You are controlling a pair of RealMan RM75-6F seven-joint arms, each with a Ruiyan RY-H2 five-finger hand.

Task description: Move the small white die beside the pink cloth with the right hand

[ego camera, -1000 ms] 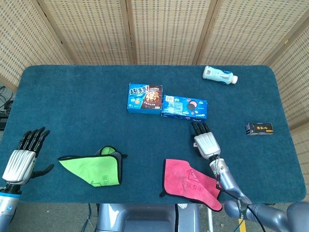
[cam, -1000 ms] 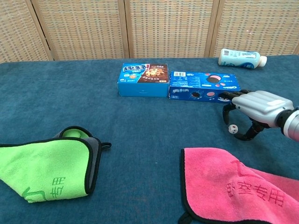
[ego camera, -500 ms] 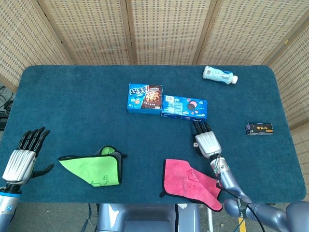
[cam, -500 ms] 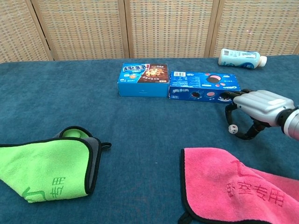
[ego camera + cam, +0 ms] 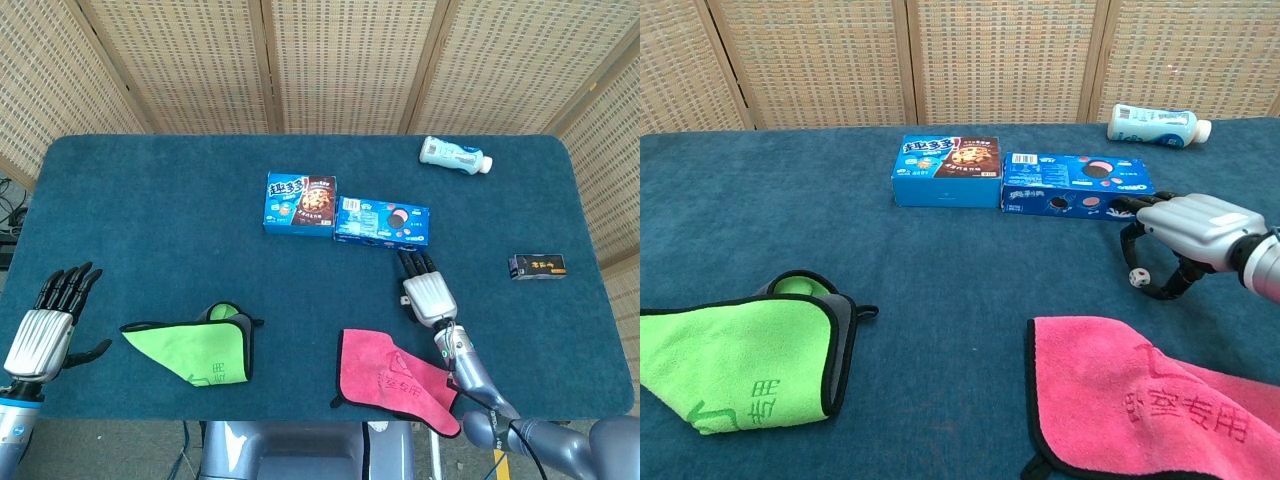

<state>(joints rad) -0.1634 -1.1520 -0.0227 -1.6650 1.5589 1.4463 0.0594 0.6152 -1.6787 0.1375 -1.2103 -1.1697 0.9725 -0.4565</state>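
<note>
Right hand (image 5: 1190,228) arched palm-down over the small white die (image 5: 1135,276), fingertips curled toward it; cannot tell if touching or gripping. Just behind, two blue snack boxes (image 5: 347,211) side by side at mid-worktop, close to the fingertips. Pink cloth (image 5: 1140,410) near the front edge, just short of the die. Milk bottle (image 5: 454,154) toward the far right corner, small dark box (image 5: 538,266) by the right edge, green cloth (image 5: 200,348) front left. Left hand (image 5: 45,328) open, fingers spread, at the left edge, seen only from the head view. Die visible from both the chest and head views. Barely changed from a second ago.
</note>
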